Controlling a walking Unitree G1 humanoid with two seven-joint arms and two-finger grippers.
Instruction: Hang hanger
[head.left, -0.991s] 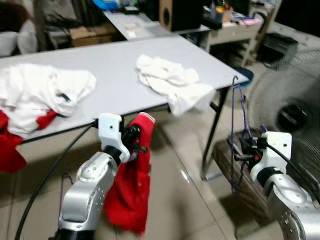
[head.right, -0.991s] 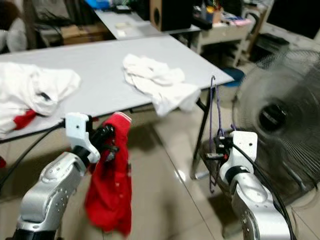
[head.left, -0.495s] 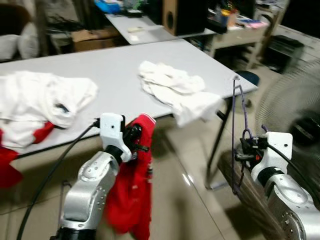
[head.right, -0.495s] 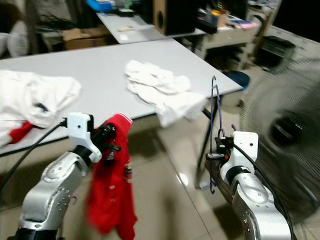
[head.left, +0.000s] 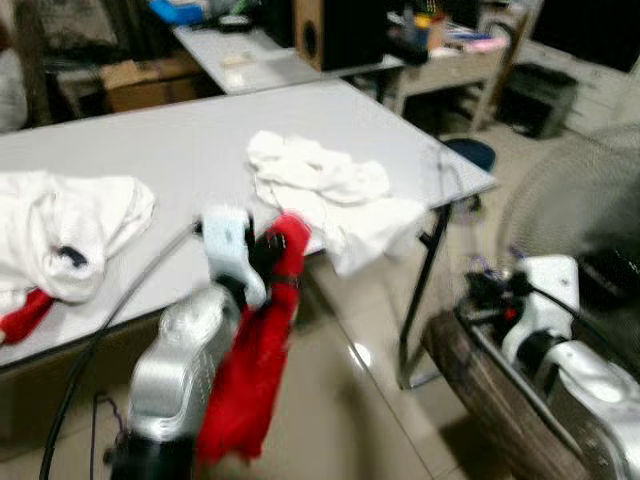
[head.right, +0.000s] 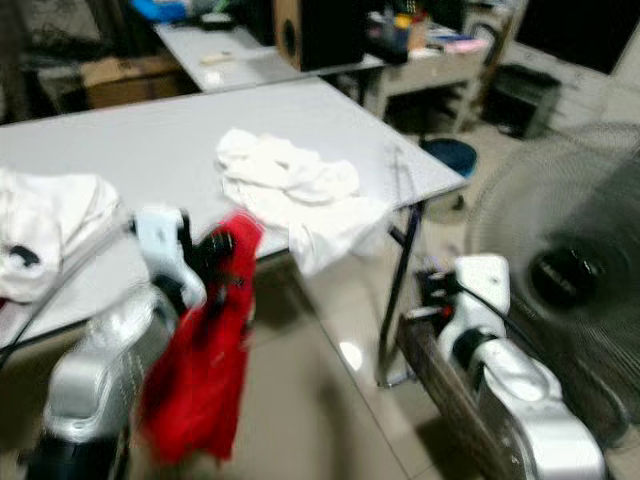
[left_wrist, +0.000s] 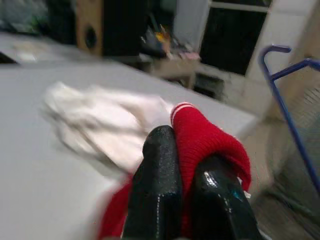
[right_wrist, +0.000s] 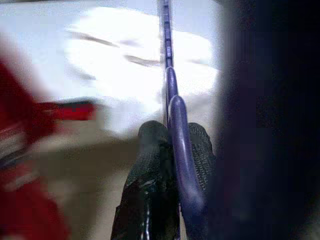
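My right pincer (right_wrist: 167, 145) pinches the purple hanger (right_wrist: 172, 107), its wire running straight up beyond my fingertips.

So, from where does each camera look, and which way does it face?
Left and right eye views: from the head, forward and down at the grey table; both silver arms show.
Left wrist view: along the left gripper, shut on the red garment.
Right wrist view: along the right gripper, shut on the purple hanger.
All views share the white cloth.
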